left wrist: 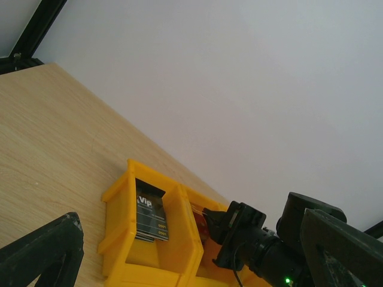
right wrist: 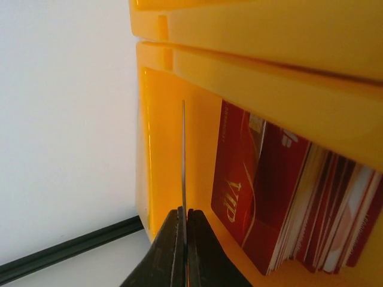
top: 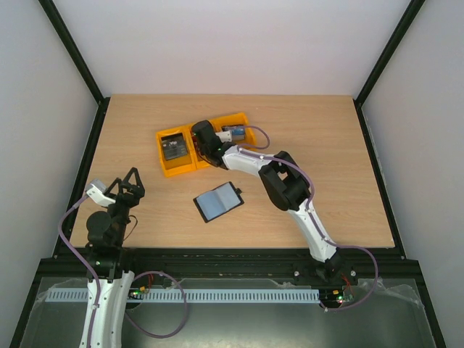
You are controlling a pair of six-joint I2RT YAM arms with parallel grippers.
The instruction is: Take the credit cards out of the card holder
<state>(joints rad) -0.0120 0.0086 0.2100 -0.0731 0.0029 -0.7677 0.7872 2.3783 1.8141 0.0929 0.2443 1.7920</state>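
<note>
Three yellow bins [top: 179,172] stood side by side, apparently as sorting targets. Right gripper [right wrist: 183,218] was clenched on one credit card [right wrist: 183,155], held edge-on inside the bin beside the red cards [right wrist: 263,200], likely for release. Card holder [top: 217,202] lay open on the table [top: 326,145], well apart. Left gripper [top: 129,187] idled, jaws released.

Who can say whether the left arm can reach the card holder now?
Probably yes: nothing lies between the card holder and the open left hand; the right arm is over at the yellow bins.
</note>
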